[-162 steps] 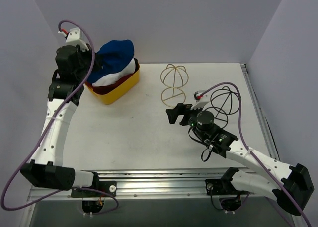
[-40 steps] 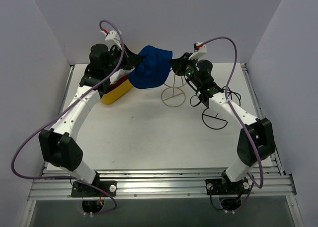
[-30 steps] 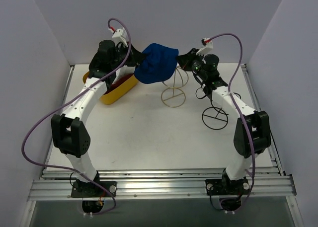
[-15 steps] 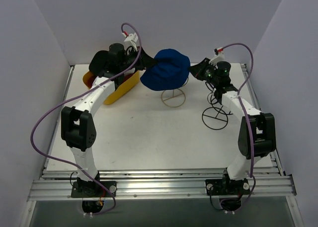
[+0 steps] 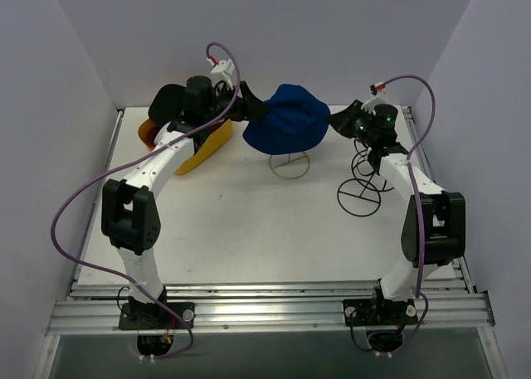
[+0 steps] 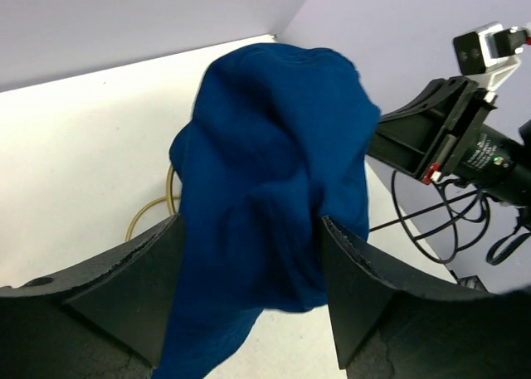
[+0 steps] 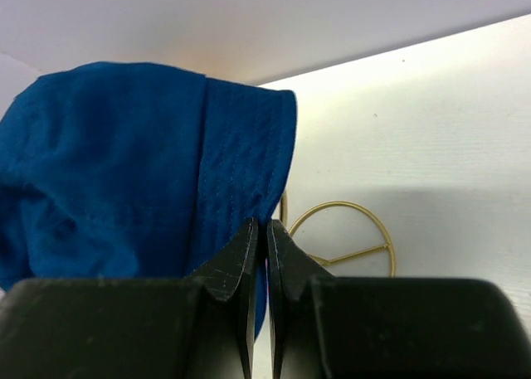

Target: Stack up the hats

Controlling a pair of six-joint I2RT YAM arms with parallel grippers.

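- Blue bucket hat (image 5: 286, 118) is draped over the gold wire frame (image 5: 289, 165), about 12 o'clock on the table (image 5: 232, 221).
- Left gripper (image 5: 255, 111) sits at the hat's 9 o'clock, jaws spread wide, not pinching anything.
- Right gripper (image 5: 338, 123) is at 3 o'clock, clamped on the brim, so I'd guess it lets go next.

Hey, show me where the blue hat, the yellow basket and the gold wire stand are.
blue hat (image 5: 288, 118), top external view, on its crown.
yellow basket (image 5: 202, 149), top external view, on its outer side wall.
gold wire stand (image 5: 289, 162), top external view, on its round base.
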